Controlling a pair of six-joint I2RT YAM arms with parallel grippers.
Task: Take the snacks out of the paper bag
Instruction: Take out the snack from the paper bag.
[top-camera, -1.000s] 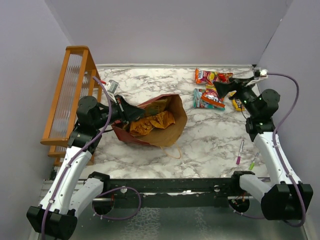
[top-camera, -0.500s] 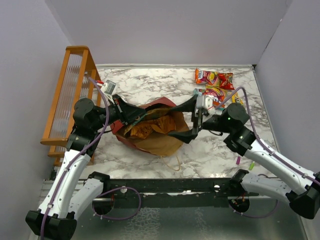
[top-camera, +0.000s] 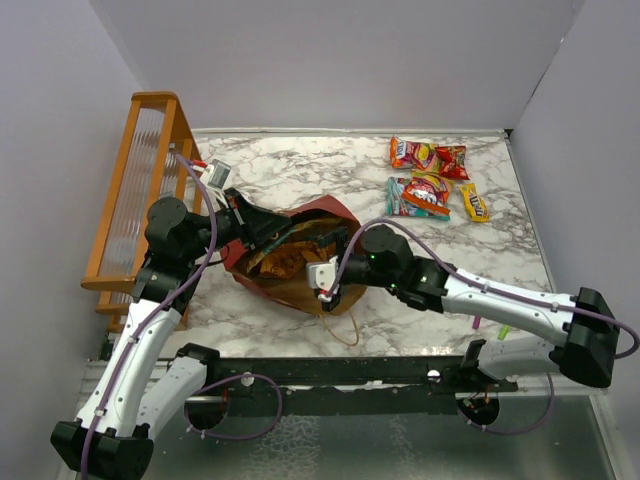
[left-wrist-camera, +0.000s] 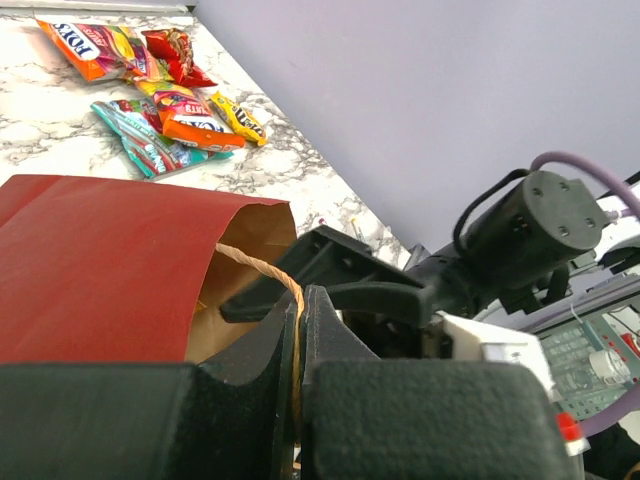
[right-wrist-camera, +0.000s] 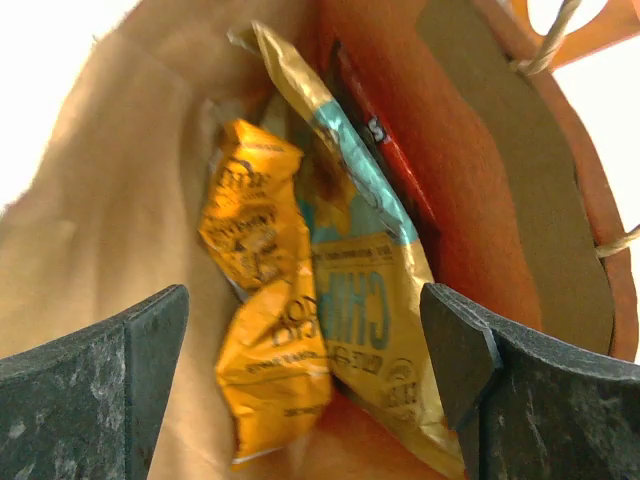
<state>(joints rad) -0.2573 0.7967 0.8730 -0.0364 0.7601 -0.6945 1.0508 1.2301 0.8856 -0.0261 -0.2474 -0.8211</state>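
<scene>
Right fingers (right-wrist-camera: 80, 370) now seemingly inside bag (right-wrist-camera: 100, 180)

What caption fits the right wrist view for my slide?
Open right gripper looks into the paper bag at an orange packet and a yellow-teal chip bag.

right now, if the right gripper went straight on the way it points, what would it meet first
Probably the orange packet, with the yellow and teal chip bag beside it; the right gripper points open into the paper bag. Depth is unclear.

Left end effector (left-wrist-camera: 298, 312) clamped, right end effector (right-wrist-camera: 305, 345) splayed wide.
</scene>
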